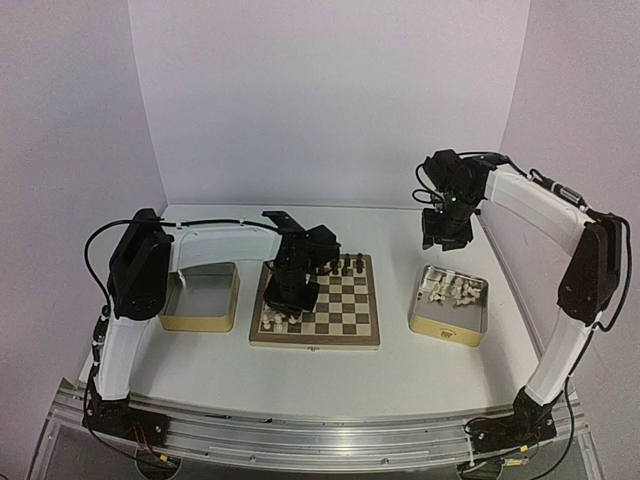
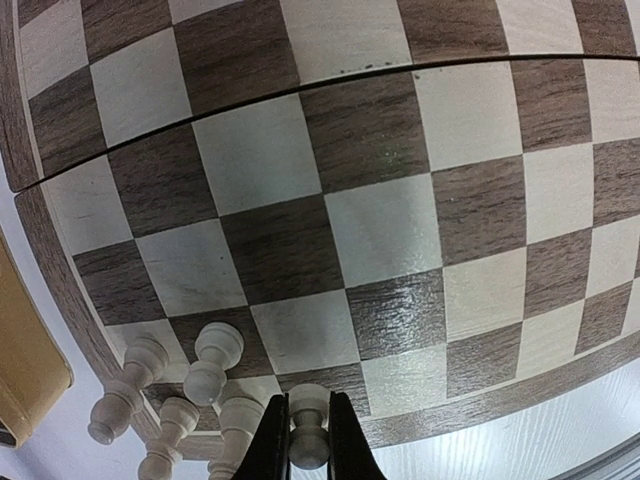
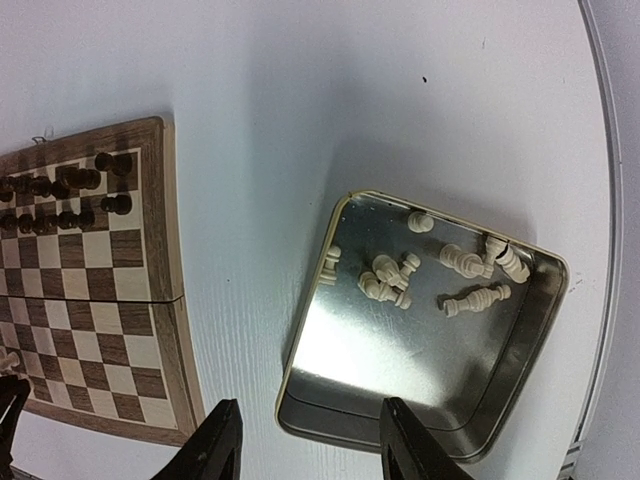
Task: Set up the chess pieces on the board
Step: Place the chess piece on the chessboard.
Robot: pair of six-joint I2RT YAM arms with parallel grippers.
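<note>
Left fingers (image 1: 283, 300) are clenched on a cream pawn (image 2: 309, 450) at the near-left corner of the board (image 1: 340, 310); whether its base touches the wood cannot be told. Four more cream pieces (image 2: 215, 365) crowd that same corner just beside it. Dark pieces (image 1: 345, 265) stand in rows along the far edge, and the checkered squares between the two groups are bare, with a thin seam crossing the middle of the board. Right fingers (image 1: 443, 240) hang spread apart with nothing between them, above the far side of the right tin (image 1: 445, 330). Loose pieces (image 3: 385, 285), also cream, lie scattered on their sides on that tin's shiny metal floor. A left tin (image 1: 200, 322) with the same yellowish walls sits just left of the board. Board and tins all rest on a white desk (image 1: 400, 372) with a faint grain, its surface catching soft glare. A metal rail (image 1: 300, 432) carrying the arm bases runs along the near edge. Plain pale lilac walls (image 1: 330, 100) close in the far side and both flanks.
</note>
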